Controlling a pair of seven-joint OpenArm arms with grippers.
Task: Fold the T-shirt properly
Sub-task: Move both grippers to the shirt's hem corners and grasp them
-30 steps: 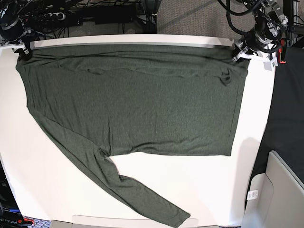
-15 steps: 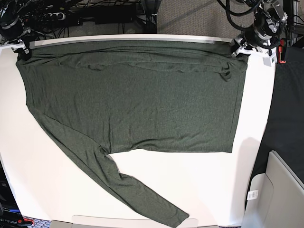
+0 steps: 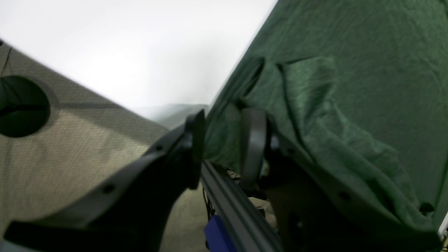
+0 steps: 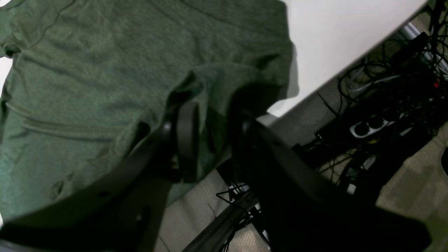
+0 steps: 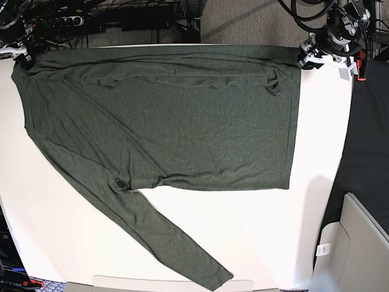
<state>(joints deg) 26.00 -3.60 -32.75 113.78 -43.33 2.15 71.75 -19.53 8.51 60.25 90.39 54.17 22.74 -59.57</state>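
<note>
The dark olive T-shirt (image 5: 164,115) lies spread flat on the white table (image 5: 255,231), its far hem along the table's back edge and one long sleeve (image 5: 164,237) trailing toward the front. At the shirt's far right corner is my left gripper (image 5: 304,59), open in the left wrist view (image 3: 224,120), with the shirt's (image 3: 350,70) corner edge loose in the gap between the jaws. My right gripper (image 5: 25,56) is at the far left corner. In its wrist view it is open (image 4: 215,115), with the shirt's (image 4: 105,52) edge draped between the jaws and over the table edge.
Cables and a power strip (image 5: 73,21) fill the floor behind the table. A black surface (image 5: 371,134) borders the table's right side, and a grey bin (image 5: 358,243) stands at the front right. The aluminium frame rail (image 3: 238,210) runs under the back edge.
The whole shirt has been drawn toward the back edge and a little left, smoothing its top. Both grippers, shut on the far corners before, have opened their jaws.
</note>
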